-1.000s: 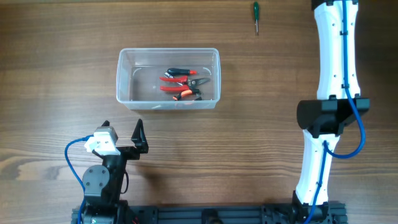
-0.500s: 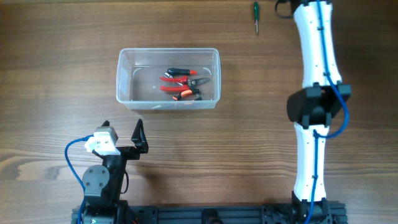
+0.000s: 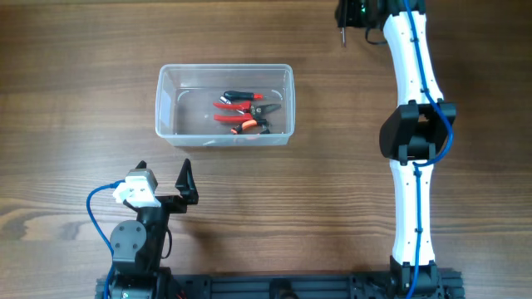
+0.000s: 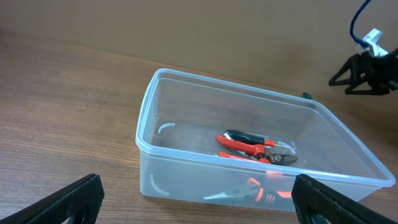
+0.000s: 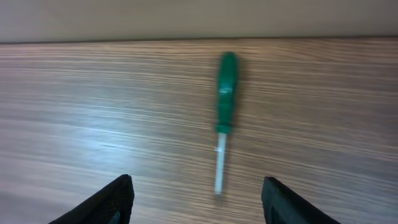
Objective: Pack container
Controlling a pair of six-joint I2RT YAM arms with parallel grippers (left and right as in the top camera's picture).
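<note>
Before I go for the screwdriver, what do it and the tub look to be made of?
The screwdriver: smooth green handle, likely hard plastic; pale thin shaft, probably metal, though blurred. The container: clear colourless plastic, smooth and shiny; the red-handled pliers show through its wall.

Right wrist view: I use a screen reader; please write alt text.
A green-handled screwdriver lies on the wooden table, handle far from the camera, metal tip toward it. The right end effector is open, its dark fingers flanking the tip at the bottom edge.
</note>
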